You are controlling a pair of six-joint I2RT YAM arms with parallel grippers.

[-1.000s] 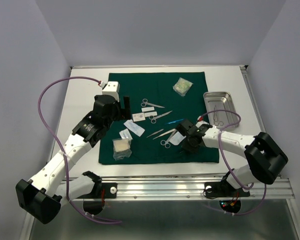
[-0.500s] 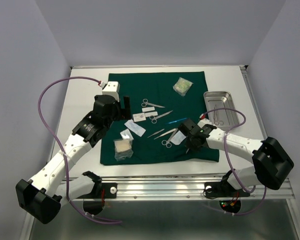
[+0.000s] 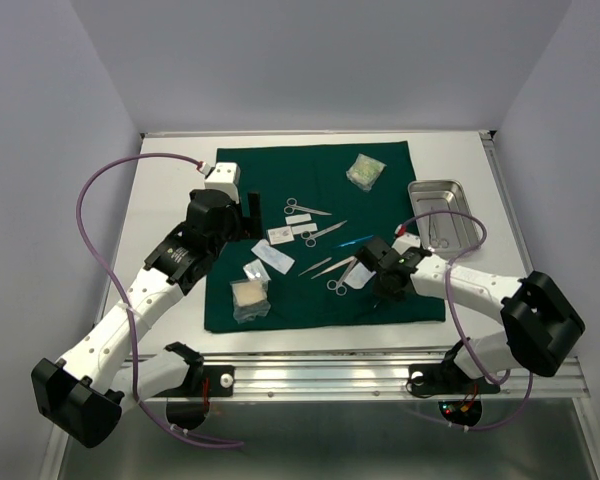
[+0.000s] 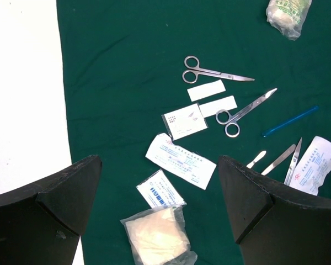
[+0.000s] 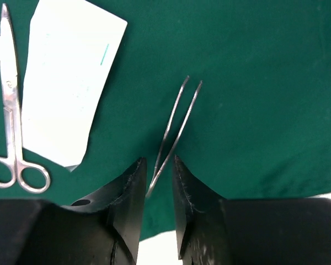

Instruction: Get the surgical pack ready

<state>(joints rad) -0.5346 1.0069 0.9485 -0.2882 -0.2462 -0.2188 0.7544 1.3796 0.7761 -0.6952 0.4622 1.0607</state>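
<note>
Right gripper (image 5: pixel 158 163) has slid slightly toward the right edge of the drape (image 5: pixel 254 83). Its narrowly parted fingers straddle the joined end of the forceps (image 5: pixel 179 116), by the drape's near edge; whether they pinch it I cannot tell. Carrying the forceps to the tray (image 3: pixel 442 205), just off the drape's right edge, looks next. Left gripper (image 4: pixel 159 163) hangs spread wide over the drape.

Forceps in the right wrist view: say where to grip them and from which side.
Grip the forceps near the end where the two thin arms converge and run close together; toward the tips they spread apart. They lie flat on the green drape, so probably best to come straight down from above, jaws astride the pair and closing across it.
</note>
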